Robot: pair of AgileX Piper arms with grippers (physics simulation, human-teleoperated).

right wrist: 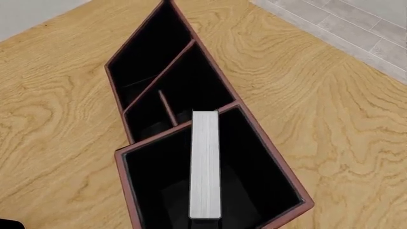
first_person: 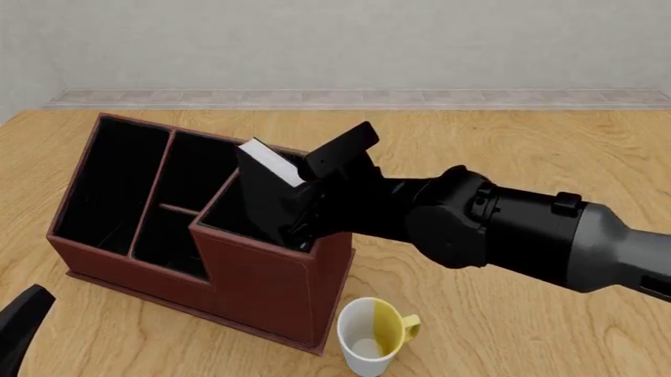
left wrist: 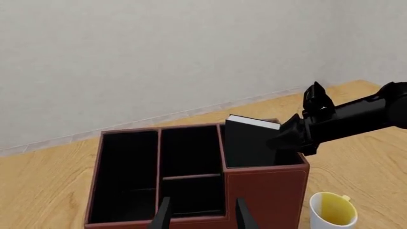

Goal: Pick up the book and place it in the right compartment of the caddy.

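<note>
The book stands tilted in the right compartment of the caddy, its lower part down inside the black well and its upper corner with the white page edges poking above the rim. In the front view it leans toward ten o'clock. From the right wrist view the page edges run as a pale strip straight down the middle of the square opening, with black space on either side of the book.

The right pincer is at the compartment's three o'clock side, reaching in over the rim and pressed up against the book. Its fingers look closed around the book's near edge, though the dark fingers merge with the black cover, so the contact itself is hard to make out. The right arm stretches away toward four o'clock, over the table.

The left pincer hovers just short of the caddy's low front wall; its two dark fingers stand apart with nothing between them. In the front view only a dark bit of that arm shows at the lower left corner.

A white mug with a yellow inside stands on the table just beside the caddy's near corner, at about five o'clock from the tall section.
</note>
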